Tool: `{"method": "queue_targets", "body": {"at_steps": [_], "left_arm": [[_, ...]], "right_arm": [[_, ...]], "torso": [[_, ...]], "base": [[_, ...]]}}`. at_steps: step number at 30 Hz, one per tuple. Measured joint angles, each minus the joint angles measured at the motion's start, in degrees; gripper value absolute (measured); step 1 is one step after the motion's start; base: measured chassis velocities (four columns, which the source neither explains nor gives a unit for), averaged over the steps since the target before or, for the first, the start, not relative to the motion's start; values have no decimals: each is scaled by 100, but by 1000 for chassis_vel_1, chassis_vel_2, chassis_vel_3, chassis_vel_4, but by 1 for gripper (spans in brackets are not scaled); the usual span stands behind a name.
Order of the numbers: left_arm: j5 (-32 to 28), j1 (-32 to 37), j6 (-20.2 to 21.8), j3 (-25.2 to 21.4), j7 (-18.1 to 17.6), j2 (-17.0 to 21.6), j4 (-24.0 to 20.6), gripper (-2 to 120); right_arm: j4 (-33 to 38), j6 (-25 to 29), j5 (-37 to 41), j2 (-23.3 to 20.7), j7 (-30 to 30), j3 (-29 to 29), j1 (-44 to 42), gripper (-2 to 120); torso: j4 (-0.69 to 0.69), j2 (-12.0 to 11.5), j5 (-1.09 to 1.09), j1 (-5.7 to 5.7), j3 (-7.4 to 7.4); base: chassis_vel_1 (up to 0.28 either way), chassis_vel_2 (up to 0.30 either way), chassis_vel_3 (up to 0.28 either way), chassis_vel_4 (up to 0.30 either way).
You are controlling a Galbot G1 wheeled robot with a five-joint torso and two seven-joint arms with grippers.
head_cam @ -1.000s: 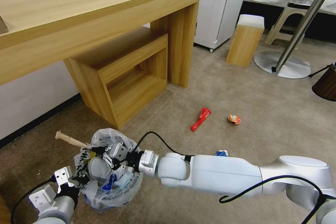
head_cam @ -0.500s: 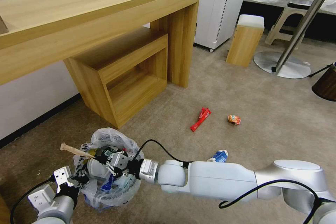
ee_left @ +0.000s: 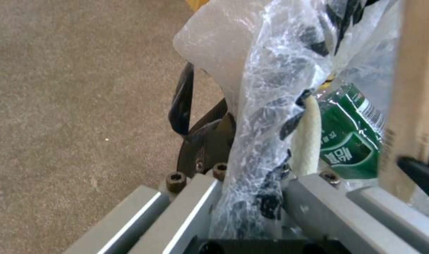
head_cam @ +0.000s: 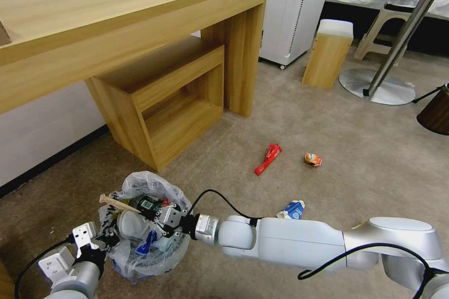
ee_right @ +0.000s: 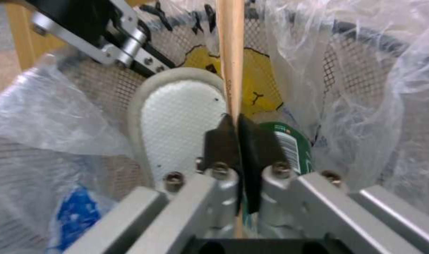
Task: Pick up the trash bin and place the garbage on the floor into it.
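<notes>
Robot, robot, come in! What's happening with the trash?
Left gripper clamps bin rim. Right gripper holds stick inside bin. Three wrappers, carton on floor.

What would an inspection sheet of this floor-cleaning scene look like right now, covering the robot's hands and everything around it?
Surface: beige carpet, four pieces of litter lying on it.
Job's things: trash bin holds a white slipper, green-labelled bottle and part of a wooden stick; red wrapper, orange wrapper, yellowish wrapper and blue-white carton lie on the floor.
Clutter: nothing seen.
Grippers: left gripper clamps the bin's bagged rim; right gripper pinches the stick inside the bin.
Cables: black cable loops above the right wrist.
Surroundings: wooden desk, wooden stool, round table's base.
</notes>
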Motion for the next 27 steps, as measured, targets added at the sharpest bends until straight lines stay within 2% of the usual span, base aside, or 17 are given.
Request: {"method": "queue_targets", "body": {"at_steps": [1,2,5,6,9,10,13,14,17,18,22,23,25,27], "left_arm": [[0,0,-2,-3,0,1,0,0],[0,0,-2,-3,0,1,0,0],[2,-12,-4,-3,0,-5,0,0],[2,-12,-4,-3,0,-5,0,0],[8,-21,-5,-3,0,-21,0,0],[8,-21,-5,-3,0,-21,0,0],[24,-19,-10,8,3,-53,1,0],[24,-19,-10,8,3,-53,1,0],[41,-9,-11,12,8,-62,2,0],[41,-9,-11,12,8,-62,2,0],[48,25,-12,-8,11,-60,-22,0],[48,25,-12,-8,11,-60,-22,0],[60,45,-16,-9,16,-76,-35,0],[69,61,-20,-13,22,-80,-39,0]], "right_arm": [[69,-13,28,-57,1,5,-5,9],[69,-13,28,-57,1,5,-5,9],[274,-56,67,-248,13,45,-11,24],[274,-56,67,-248,13,45,-11,24],[396,-75,85,-363,17,96,-17,37],[396,-75,85,-363,17,96,-17,37],[413,-75,85,-395,42,158,-62,52],[413,-75,85,-395,42,158,-62,52],[504,-98,140,-326,160,342,-152,68],[504,-98,140,-326,160,342,-152,68],[839,-287,493,-156,390,736,-216,84],[839,-287,493,-156,390,736,-216,84],[987,-354,696,-30,477,988,-257,96],[1069,-393,806,27,519,1169,-293,98]], "torso": [[0,0,0,0,0],[0,0,0,0,0],[-1,0,0,0,0],[-1,0,0,0,0],[-1,0,0,0,0],[-1,0,0,0,0],[-1,0,0,0,0],[-1,0,0,0,0],[0,0,0,0,0],[0,0,0,0,0],[0,-1,-1,0,0],[0,-1,-1,0,0],[0,-1,-1,0,0],[0,-1,-1,0,0]], "base": [[0,0,0,0],[0,0,0,0],[0,0,0,0],[0,0,0,0],[0,0,0,0],[0,0,0,0],[0,0,0,0],[0,0,0,0],[0,0,0,0],[0,0,0,0],[0,0,0,0],[0,0,0,0],[0,0,0,0],[0,0,0,0]]}}
